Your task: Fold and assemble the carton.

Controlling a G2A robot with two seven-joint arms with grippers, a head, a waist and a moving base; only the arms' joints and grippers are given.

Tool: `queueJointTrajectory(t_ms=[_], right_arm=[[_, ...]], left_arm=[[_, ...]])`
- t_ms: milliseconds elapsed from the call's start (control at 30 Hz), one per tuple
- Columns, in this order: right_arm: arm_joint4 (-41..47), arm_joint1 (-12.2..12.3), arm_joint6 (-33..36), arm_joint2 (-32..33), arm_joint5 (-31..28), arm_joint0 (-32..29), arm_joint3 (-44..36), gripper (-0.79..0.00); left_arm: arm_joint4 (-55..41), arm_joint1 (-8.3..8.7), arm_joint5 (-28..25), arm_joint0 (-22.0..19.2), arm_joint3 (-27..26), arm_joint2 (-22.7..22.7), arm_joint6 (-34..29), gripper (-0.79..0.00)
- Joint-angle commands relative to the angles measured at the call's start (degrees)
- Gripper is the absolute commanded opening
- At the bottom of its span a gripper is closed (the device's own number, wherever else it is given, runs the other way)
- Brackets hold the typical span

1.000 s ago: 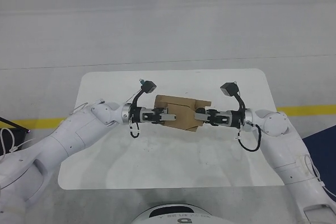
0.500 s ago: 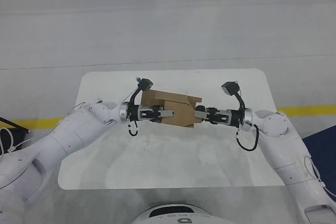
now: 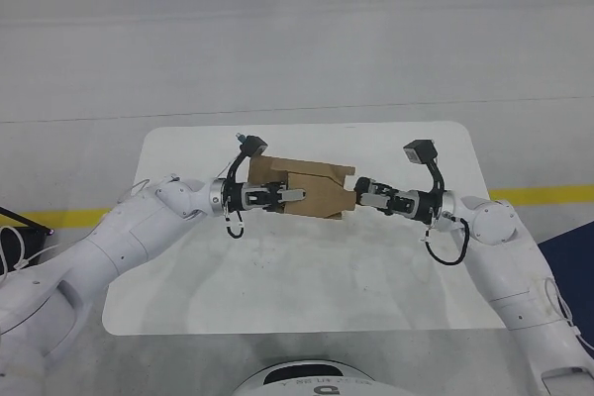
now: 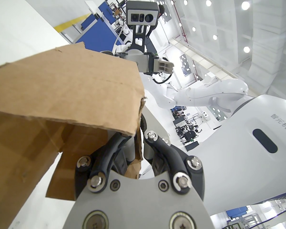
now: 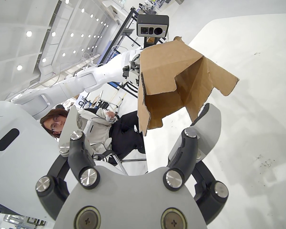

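Carton [image 3: 312, 188]: brown cardboard, partly unfolded, positioned over the far-middle area of the white table [image 3: 277, 287]. Long axis roughly left to right, slightly skewed. Underside contact with the table surface: cannot tell.

Left gripper [image 3: 292, 195]: engaged at the left end of the carton, reaching in from the left. Fingers [image 4: 156, 125] pressed together on a single cardboard panel, with the panel edge trapped between them. In the left wrist view, one broad carton face spread flat ahead of the grip point, with a second layer of board and a torn, stepped edge beneath it.

Right gripper [image 3: 362, 186]: positioned at the right end of the carton, pointing left toward it. Fingers [image 5: 211, 120] spread wide, with nothing clamped between them. Fingertips just beside the carton's right edge; touching or apart: cannot tell.

Right end of the carton, as seen in the right wrist view: open, facing the right gripper, hollow interior exposed. One flap angled outward toward the far side of the table, blunt at its tip. Another flap with a notched, stepped edge hanging across part of the opening. Side wall nearest the robot standing straight.

Both arms extended inward from opposite sides, with the carton between them.

Yellow floor line [image 3: 554, 193]: beyond the table's right edge, on the grey floor.
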Motion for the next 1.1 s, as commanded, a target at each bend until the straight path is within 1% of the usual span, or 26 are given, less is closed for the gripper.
queueJointTrajectory(t_ms=[0, 67, 100, 133, 167, 200, 233, 267, 333, 467, 567, 600, 833, 867, 933, 1067], right_arm=[[-2.2, 0.1, -2.95, 0.92, 0.03, -0.44, -0.41, 0.0], [-3.86, 0.2, -5.9, 2.05, -0.61, -1.56, -1.24, 0.0], [-4.82, 0.27, -7.57, 2.86, -0.89, -2.11, -1.54, 0.0], [-6.75, 0.36, -9.98, 3.91, -0.93, -2.72, -1.71, 0.0], [-9.6, 0.41, -13.03, 4.92, -0.56, -3.47, -2.23, 0.0], [-12.31, 0.41, -15.86, 5.51, 0.03, -4.31, -3.14, 0.0], [-14.22, 0.38, -18.0, 5.74, 0.57, -5.17, -4.15, 0.0], [-15.54, 0.37, -19.77, 6.14, 1.02, -5.83, -4.84, 0.0], [-17.33, 0.42, -22.41, 7.09, 1.55, -6.99, -5.84, 0.0], [-19.85, 0.52, -27.64, 9.63, 3.03, -9.11, -6.86, 0.0], [-21.36, 0.49, -30.6, 10.57, 5.76, -10.08, -7.56, 0.0], [-21.66, 0.46, -31.21, 10.66, 7.2, -10.18, -7.49, 0.0], [-21.66, 0.46, -31.21, 10.66, 7.2, -10.18, -7.49, 0.0], [-22.52, 0.44, -31.86, 10.67, 7.91, -10.2, -7.45, 0.0], [-27.95, 0.19, -35.51, 9.54, 11.11, -10.16, -8.59, 0.0], [-34.55, -0.45, -39.56, 5.57, 13.52, -10.13, -10.41, 0.0]], left_arm=[[-6.39, 0.04, 1.89, 2.3, -3.2, -0.8, 0.91, -0.785], [-15.96, 0.31, 5.17, 3.74, -4.0, -2.3, -3.11, -0.785], [-24.66, 0.27, 10.05, 5.34, -5.81, -2.9, -7.14, -0.785], [-33.11, 0.32, 16.06, 6.07, -5.66, -4.2, -13.25, -0.785], [-37.88, 0.35, 21.38, 6.2, -3.01, -5.38, -19.04, -0.785], [-41.52, 0.14, 28.14, 6.58, -0.93, -5.79, -23.32, -0.785], [-43.71, -0.22, 32.53, 6.39, 0.69, -6.44, -26.77, -0.785], [-45.77, -0.7, 35.13, 6.66, 2.4, -7.05, -28.65, -0.785], [-48.11, -1.79, 40.3, 6.89, 4.93, -7.69, -30.4, -0.785], [-53.83, -3.93, 46.96, 7.5, 9.76, -9.94, -32.92, -0.785], [-55.26, -5.36, 49.61, 7.6, 12.29, -10.92, -33.49, -0.785], [-55.26, -5.36, 49.61, 7.6, 12.29, -10.92, -33.49, -0.785], [-55.26, -5.36, 49.61, 7.6, 12.29, -10.92, -33.49, -0.785], [-55.18, -5.37, 49.66, 7.74, 12.06, -10.98, -33.17, -0.785], [-54.22, -5.36, 49.85, 8.47, 10.33, -11.93, -31.68, -0.785], [-52.85, -5.35, 51.53, 9.75, 7.98, -14.03, -30.41, -0.785]])
